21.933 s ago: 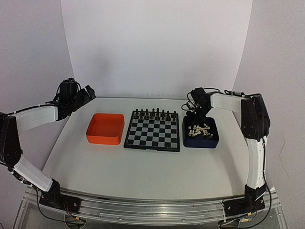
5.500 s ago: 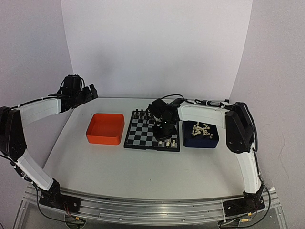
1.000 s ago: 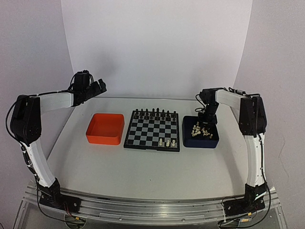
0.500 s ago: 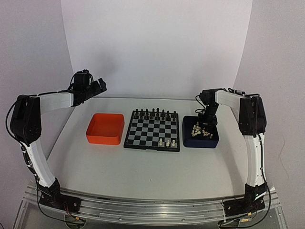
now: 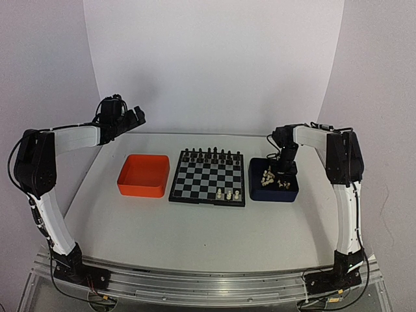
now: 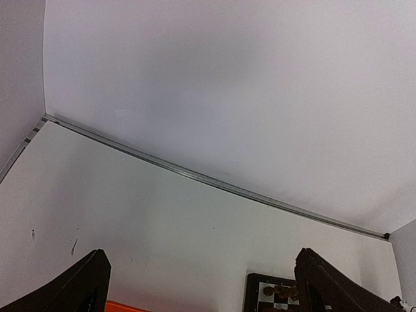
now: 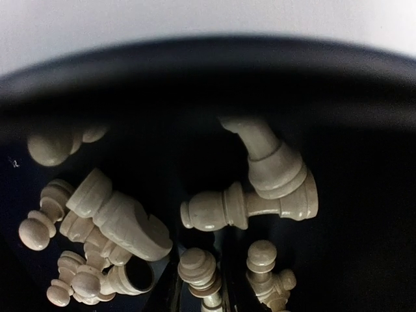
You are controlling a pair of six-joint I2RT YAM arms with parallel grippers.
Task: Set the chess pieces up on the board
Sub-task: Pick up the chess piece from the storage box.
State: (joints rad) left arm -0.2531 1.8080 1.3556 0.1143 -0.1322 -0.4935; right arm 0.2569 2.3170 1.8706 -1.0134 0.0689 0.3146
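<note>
**Item 1. Left gripper (image 6: 200, 270).** My jaws stand at full spread with nothing between them, held high above the table (image 5: 195, 227). My fingers (image 6: 81, 286) show as two dark wedges at the lower corners of my wrist view. Below and ahead of the jaws lies bare tabletop. Just inside my right finger is a far corner of the board (image 6: 268, 294). By my left finger is a sliver of the orange tray (image 5: 144, 174).

**Item 2. Right gripper (image 5: 282, 169).** It is lowered nose-down into the dark blue tray (image 5: 274, 193). The jaws are slightly open. I cannot tell whether a piece is held.

**Item 3. The chess pieces (image 7: 247, 207).**
- A loose cream jumble lies directly beneath my right jaws.
- One piece lies on its side across the middle, with a stouter one touching it from above.
- Smaller ones are clustered to the left.
- Three more (image 5: 229, 194) stand upright side by side on the board's near row, well left of my right jaws.

**Item 4. Black pieces (image 5: 211, 155).** Two rows stand along the board's far edge.

**Item 5. The board (image 5: 205, 177).** It lies flat between the two trays, just left of the tray that holds my right jaws.
</note>
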